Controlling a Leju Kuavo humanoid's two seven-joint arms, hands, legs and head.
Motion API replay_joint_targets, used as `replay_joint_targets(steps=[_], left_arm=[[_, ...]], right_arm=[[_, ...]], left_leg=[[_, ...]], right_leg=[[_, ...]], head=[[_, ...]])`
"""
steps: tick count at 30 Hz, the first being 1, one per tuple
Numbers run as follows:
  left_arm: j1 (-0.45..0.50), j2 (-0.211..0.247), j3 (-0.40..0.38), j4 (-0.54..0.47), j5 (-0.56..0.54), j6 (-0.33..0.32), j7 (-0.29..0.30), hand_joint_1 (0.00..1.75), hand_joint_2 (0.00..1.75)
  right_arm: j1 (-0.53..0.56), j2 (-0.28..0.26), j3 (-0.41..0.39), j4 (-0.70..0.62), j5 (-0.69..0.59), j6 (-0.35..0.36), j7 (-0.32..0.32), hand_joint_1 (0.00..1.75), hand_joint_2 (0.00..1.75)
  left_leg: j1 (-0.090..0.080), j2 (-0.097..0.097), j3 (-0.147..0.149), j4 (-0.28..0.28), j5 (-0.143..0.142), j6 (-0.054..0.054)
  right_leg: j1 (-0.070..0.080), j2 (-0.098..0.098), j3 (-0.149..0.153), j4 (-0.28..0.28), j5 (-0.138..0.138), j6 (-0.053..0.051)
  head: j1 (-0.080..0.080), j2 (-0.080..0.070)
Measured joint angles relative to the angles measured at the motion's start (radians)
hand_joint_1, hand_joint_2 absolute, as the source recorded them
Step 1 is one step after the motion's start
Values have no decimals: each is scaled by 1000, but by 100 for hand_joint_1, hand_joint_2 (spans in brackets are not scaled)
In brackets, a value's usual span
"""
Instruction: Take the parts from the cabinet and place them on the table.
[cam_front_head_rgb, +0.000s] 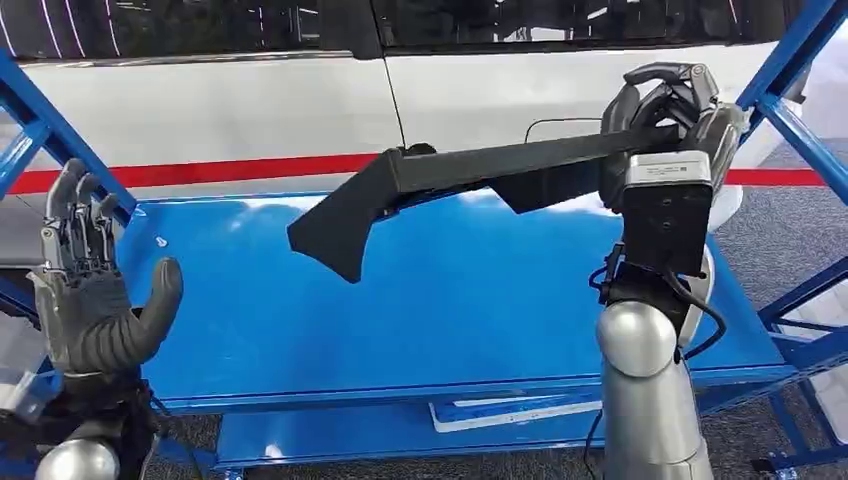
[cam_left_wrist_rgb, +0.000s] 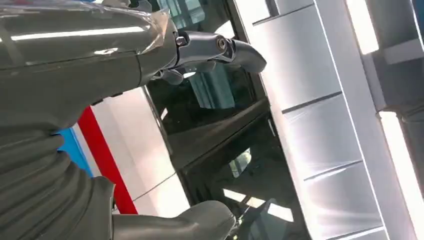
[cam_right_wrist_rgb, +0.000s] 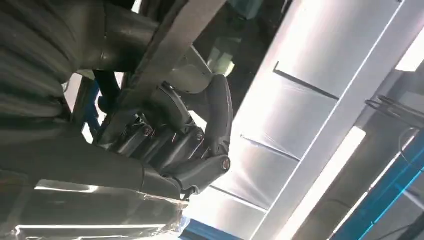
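A long black trim part (cam_front_head_rgb: 440, 185) with a flared, pointed end hangs in the air above the blue shelf (cam_front_head_rgb: 400, 300). My right hand (cam_front_head_rgb: 668, 100) grips its right end, raised high at the right; the part slopes down toward the left. Up close in the right wrist view, the dark fingers (cam_right_wrist_rgb: 195, 135) wrap around the black bar of the part (cam_right_wrist_rgb: 165, 55). My left hand (cam_front_head_rgb: 90, 290) stands upright at the far left, fingers spread, holding nothing. Its thumb (cam_left_wrist_rgb: 175, 222) and one finger (cam_left_wrist_rgb: 220, 50) show apart in the left wrist view.
Blue frame posts (cam_front_head_rgb: 790, 110) rise at both sides of the shelf. A lower blue shelf holds a flat white piece (cam_front_head_rgb: 510, 410). Behind the shelf stands a white vehicle (cam_front_head_rgb: 300, 100) with a red stripe.
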Motion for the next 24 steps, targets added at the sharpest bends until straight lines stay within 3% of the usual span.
replay_joint_targets(steps=[1, 2, 4, 5, 6, 9, 10, 11, 12, 13, 14, 15, 16, 18, 19, 20, 21, 24], left_arm=[[-4, 0, -1, 0, -1, 2, 3, 0, 175], [-8, 0, -2, 0, -1, 2, 7, 0, 175], [-19, 0, -5, 0, -2, 5, 13, 0, 175], [-24, 0, -6, 0, -2, 5, 15, 0, 175], [-27, 0, -6, 0, -2, 6, 15, 0, 175], [-36, 1, -8, 0, 3, 7, 20, 0, 175], [-39, 2, -8, 0, 5, 8, 23, 0, 175], [-41, 6, -8, 1, 11, 9, 24, 0, 175], [-44, 11, -8, 2, 16, 9, 25, 0, 175], [-46, 17, -8, 3, 24, 10, 25, 0, 175], [-47, 24, -7, 6, 32, 10, 24, 0, 175], [-47, 28, -7, 10, 39, 10, 23, 0, 175], [-47, 33, -7, 14, 45, 10, 20, 0, 175], [-50, 43, -7, 22, 56, 15, 14, 0, 175], [-52, 47, -7, 24, 57, 19, 13, 0, 175], [-54, 50, -7, 26, 60, 21, 11, 0, 175], [-56, 54, -8, 26, 64, 23, 9, 0, 175], [-56, 58, -8, 26, 64, 34, 4, 0, 175]], right_arm=[[0, -1, 0, 0, 0, 3, 4, 175, 175], [-2, 0, 0, 0, 0, 7, 6, 175, 175], [-10, 0, 0, 0, 0, 11, 8, 175, 175], [-16, 1, 1, 0, 0, 12, 9, 175, 175], [-19, 2, 1, 0, 0, 13, 9, 175, 175], [-24, 4, 1, 0, 0, 15, 10, 175, 175], [-27, 5, 1, 0, 0, 16, 10, 175, 175], [-34, 6, 1, 0, -1, 16, 10, 175, 175], [-38, 9, 0, 1, -1, 17, 12, 175, 175], [-42, 10, 0, 1, -2, 17, 12, 175, 175], [-46, 10, 0, 2, -2, 18, 12, 175, 175], [-47, 10, 0, 5, -2, 18, 12, 175, 175], [-47, 10, 0, 6, -3, 18, 12, 175, 175], [-47, 10, 0, 10, -5, 18, 12, 175, 175], [-47, 10, 0, 10, -6, 18, 12, 175, 175], [-47, 10, -1, 10, -7, 18, 12, 175, 175], [-47, 10, -2, 10, -9, 18, 10, 175, 175], [-48, 10, -3, 11, -13, 18, 4, 175, 175]], left_leg=[[0, 0, -8, 2, 6, -1], [0, 0, -15, 4, 10, -4], [2, -1, -29, 15, 14, -9], [2, 0, -36, 25, 15, -12], [-3, -3, -48, 28, 19, -19], [-1, -3, -55, 31, 34, -39], [-1, -6, -62, 34, 37, -44], [3, -9, -73, 47, 13, -49], [3, -8, -89, 87, -34, -54], [6, -8, -111, 154, -86, -60], [9, -8, -139, 242, -139, -67], [11, -8, -159, 310, -167, -71], [13, -8, -161, 339, -167, -73], [14, -8, -102, 274, -113, -71], [14, -8, -41, 184, -76, -68], [14, -8, 17, 100, -58, -62], [10, -11, 65, 28, -81, -56], [-3, -12, 52, 28, -69, -41]], right_leg=[[-1, 0, 5, 7, 2, 8], [-2, 0, 37, -34, 19, 19], [-7, -2, 150, -216, 76, 40], [-12, -4, 195, -304, 79, 40], [0, 3, 206, -300, 86, 29], [0, 5, 182, -300, 94, 20], [-14, 4, 177, -306, 103, 6], [-15, 2, 173, -307, 111, -5], [-15, 1, 164, -306, 118, -16], [-14, 0, 155, -306, 125, -24], [-12, -1, 144, -306, 133, -27], [-11, -1, 134, -305, 141, -28], [-11, -1, 124, -305, 148, -26], [-11, -1, 109, -304, 160, -21], [-11, -1, 104, -304, 166, -17], [-11, 0, 101, -304, 170, -11], [-7, 0, 97, -303, 177, -5], [-13, -2, 93, -308, 195, 20]], head=[[0, 0], [0, 0], [1, 0], [2, 0], [0, 0], [2, 0], [4, 0], [3, 0], [-3, 0], [-5, 0], [-3, 0], [-5, 0], [-3, 0], [-5, 0], [-4, 0], [-5, 0], [-3, 0], [-7, 0]])
